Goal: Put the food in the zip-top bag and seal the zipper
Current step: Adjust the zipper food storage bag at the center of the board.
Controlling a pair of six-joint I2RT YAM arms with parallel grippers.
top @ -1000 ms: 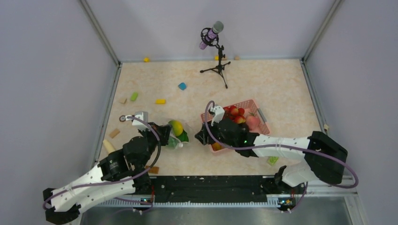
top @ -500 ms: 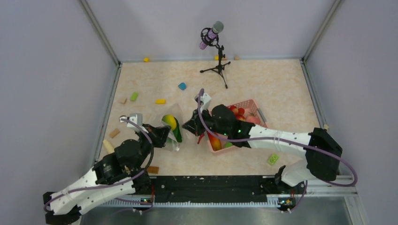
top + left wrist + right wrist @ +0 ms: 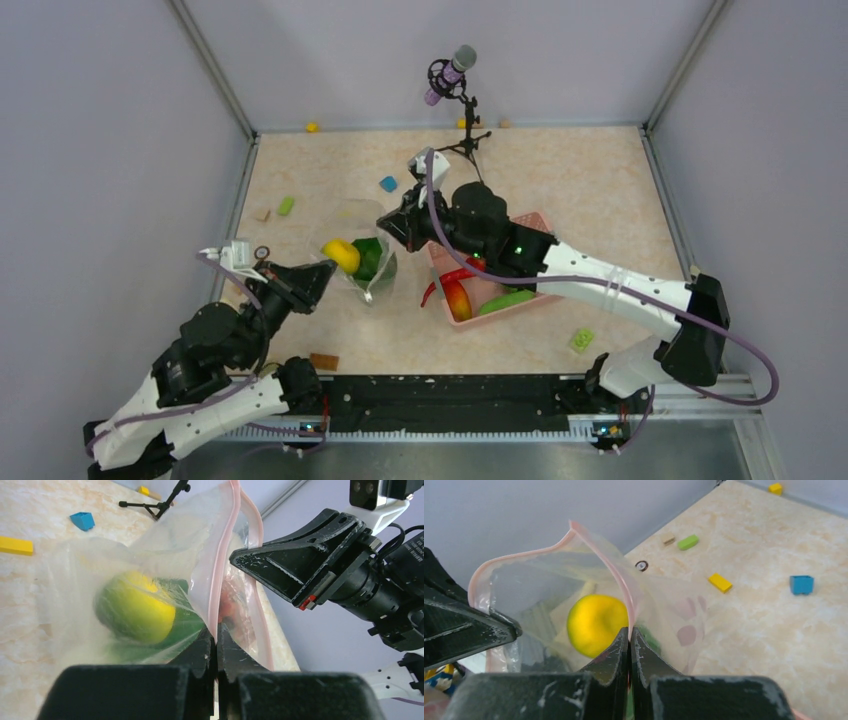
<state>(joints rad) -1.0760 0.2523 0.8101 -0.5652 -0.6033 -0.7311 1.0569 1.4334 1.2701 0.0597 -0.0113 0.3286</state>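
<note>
The zip-top bag (image 3: 358, 250) hangs stretched between both grippers above the table. A yellow fruit (image 3: 340, 255) and a green piece (image 3: 371, 258) lie inside it. My left gripper (image 3: 312, 279) is shut on the bag's near-left rim, seen up close in the left wrist view (image 3: 216, 635). The right gripper (image 3: 388, 226) is shut on the opposite rim (image 3: 629, 632). The pinkish zipper (image 3: 222, 565) runs along the open mouth (image 3: 519, 560). More food sits in the pink basket (image 3: 528, 219): a red chilli (image 3: 450, 278), mango (image 3: 458, 298) and cucumber (image 3: 508, 299).
A microphone stand (image 3: 462, 125) is at the back centre. Small blocks lie around: blue (image 3: 388, 184), green (image 3: 286, 205), tan (image 3: 262, 214), another green (image 3: 581, 340) near the right arm's base and a brown one (image 3: 323, 361) at the front. Walls enclose the table.
My right gripper left the basket, moved left to the bag and shut on its rim. The left arm drew back to the left, and the bag now hangs raised between the two grippers.
</note>
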